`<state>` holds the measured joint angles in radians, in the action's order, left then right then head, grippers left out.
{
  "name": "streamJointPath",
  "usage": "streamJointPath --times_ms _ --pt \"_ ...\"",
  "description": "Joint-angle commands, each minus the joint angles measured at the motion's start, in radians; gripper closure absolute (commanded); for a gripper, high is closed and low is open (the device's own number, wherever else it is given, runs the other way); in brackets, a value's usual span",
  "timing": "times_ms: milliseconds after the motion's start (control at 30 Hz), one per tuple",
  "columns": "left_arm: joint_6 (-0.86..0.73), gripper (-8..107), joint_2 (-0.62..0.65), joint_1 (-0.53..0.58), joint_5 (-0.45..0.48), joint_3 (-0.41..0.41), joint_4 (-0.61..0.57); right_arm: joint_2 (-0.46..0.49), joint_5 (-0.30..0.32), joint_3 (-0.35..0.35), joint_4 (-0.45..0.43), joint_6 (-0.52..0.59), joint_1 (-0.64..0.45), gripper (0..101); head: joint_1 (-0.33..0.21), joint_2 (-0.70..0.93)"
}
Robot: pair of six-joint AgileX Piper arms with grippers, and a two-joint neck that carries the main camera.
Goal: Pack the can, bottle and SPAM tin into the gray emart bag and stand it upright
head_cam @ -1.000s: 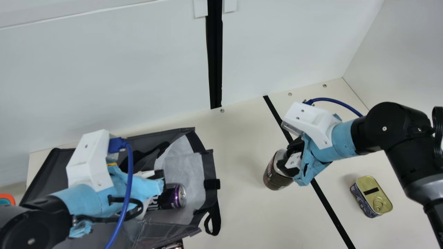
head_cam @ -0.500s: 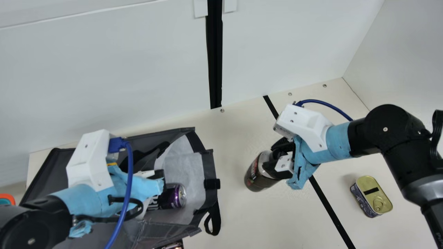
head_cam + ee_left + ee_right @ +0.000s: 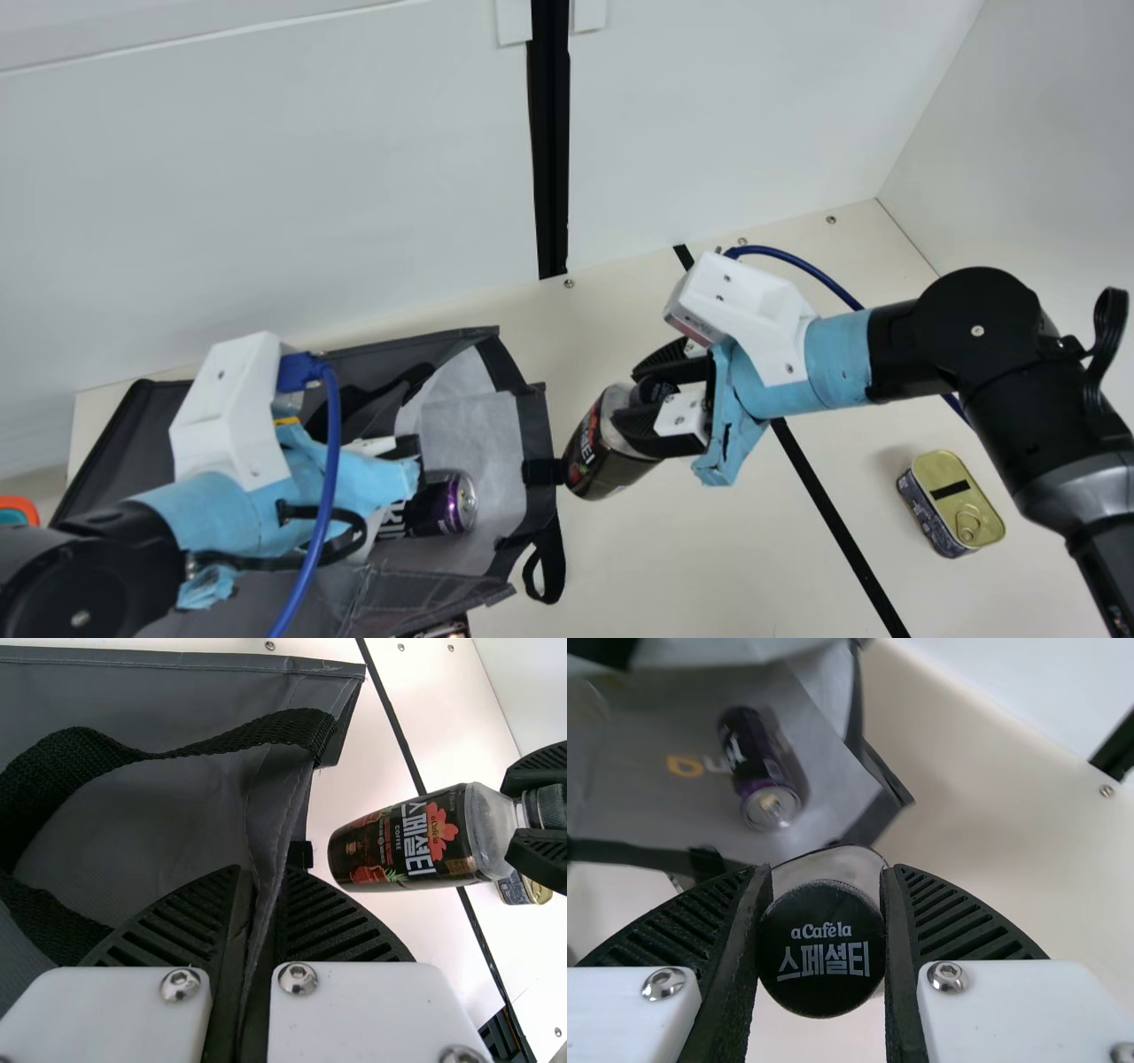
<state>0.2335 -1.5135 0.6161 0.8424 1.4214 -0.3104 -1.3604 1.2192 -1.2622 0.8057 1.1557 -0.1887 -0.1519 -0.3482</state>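
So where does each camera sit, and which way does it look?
Main view: on the neck, looking down at the table; left arm and right arm show.
Left wrist view: left wrist, past left gripper over bag toward bottle; right gripper shows too.
Right wrist view: right wrist, past right gripper into the bag's mouth, at the can.
Main and left wrist views share the tin.

At the table's [image 3: 638, 567] far left corner, your left arm [image 3: 213, 487] hides part of the gray emart bag [image 3: 465, 399] and can [image 3: 452, 503]. Your main view cuts off an orange-rimmed thing [image 3: 27, 507] near the left edge. Your left wrist view has the bottle [image 3: 399, 846] partly covering the tin [image 3: 514, 889].
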Motion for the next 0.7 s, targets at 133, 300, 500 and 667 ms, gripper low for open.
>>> streamJointPath --times_ms 133,300,500,667 --pt "0.0 107 0.0 0.0 0.0 0.0 0.0 0.003 0.001 -0.016 0.07 -0.006 0.029 101 -0.023 -0.001" --pt "0.0 107 0.0 0.0 0.0 0.0 0.0 0.003 0.001 -0.029 0.117 -0.003 0.047 101 -0.023 -0.001" --pt "0.0 107 0.0 0.0 0.0 0.0 0.0 -0.006 0.001 -0.039 0.168 0.013 0.059 101 -0.023 -0.001" --pt "0.0 107 0.0 0.0 0.0 0.0 0.0 -0.017 0.001 -0.043 0.21 0.04 0.061 101 -0.023 -0.001"
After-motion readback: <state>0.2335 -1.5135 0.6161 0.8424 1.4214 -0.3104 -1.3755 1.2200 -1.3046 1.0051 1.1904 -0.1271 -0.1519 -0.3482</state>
